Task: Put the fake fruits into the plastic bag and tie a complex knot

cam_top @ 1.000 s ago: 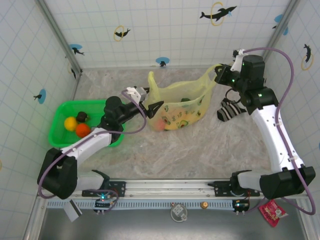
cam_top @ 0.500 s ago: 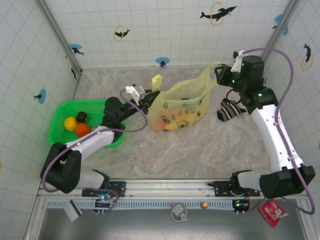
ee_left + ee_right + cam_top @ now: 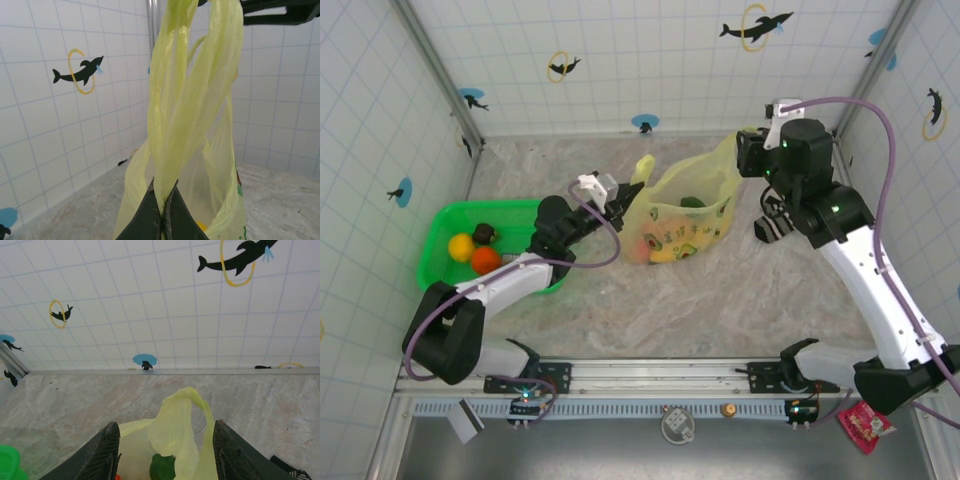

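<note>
The plastic bag (image 3: 692, 213), pale yellow-green film, stands at mid-table with fake fruits inside: an orange-red one (image 3: 641, 248), a yellow one (image 3: 666, 254) and a green one (image 3: 692, 203). My left gripper (image 3: 628, 193) is shut on the bag's left handle (image 3: 185, 90), which rises twisted above the pinched jaws (image 3: 163, 189). My right gripper (image 3: 747, 155) is open at the bag's right side. In the right wrist view the right handle loop (image 3: 186, 412) stands loose between the spread fingers (image 3: 109, 450), touching neither, with the green fruit (image 3: 162, 467) below.
A bright green basket (image 3: 438, 222) at the left holds a yellow fruit (image 3: 460, 246), an orange-red fruit (image 3: 485, 260) and a dark brown one (image 3: 483, 234). A black-and-white striped cloth (image 3: 775, 222) lies under the right arm. Tiled walls close the back and sides.
My left gripper has shut on the bag's left handle and drawn it rightward. My right gripper has opened, let go of the right handle and shifted a little left.
</note>
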